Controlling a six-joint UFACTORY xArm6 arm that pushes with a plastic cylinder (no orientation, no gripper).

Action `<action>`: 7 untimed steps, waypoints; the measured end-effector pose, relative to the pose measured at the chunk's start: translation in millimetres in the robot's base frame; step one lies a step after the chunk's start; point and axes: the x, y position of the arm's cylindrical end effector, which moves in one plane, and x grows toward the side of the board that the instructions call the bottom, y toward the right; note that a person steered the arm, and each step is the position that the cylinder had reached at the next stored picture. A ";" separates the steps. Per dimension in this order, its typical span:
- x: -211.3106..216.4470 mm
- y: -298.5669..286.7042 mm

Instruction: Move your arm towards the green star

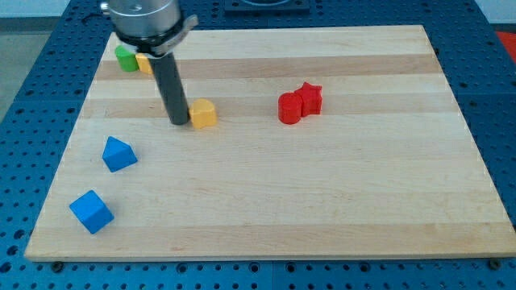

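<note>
One yellow block (203, 113) touches my tip (179, 122) on the right, so a careless swing could shove it. Heading to the upper-left green block (125, 57), presumably the star, risks knocking its yellow neighbour (144, 63). No jaws exist; the rod holds nothing.

wooden board (322, 201) | green block (125, 57) | yellow blocks (203, 113) | red blocks (300, 102) | blue blocks (118, 153)

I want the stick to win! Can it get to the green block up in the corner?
Probably yes. My tip sits beside the yellow block, and bare board leads up to the green block.
</note>
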 end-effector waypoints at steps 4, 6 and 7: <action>-21.3 88.6; -44.3 -20.2; -66.4 -40.5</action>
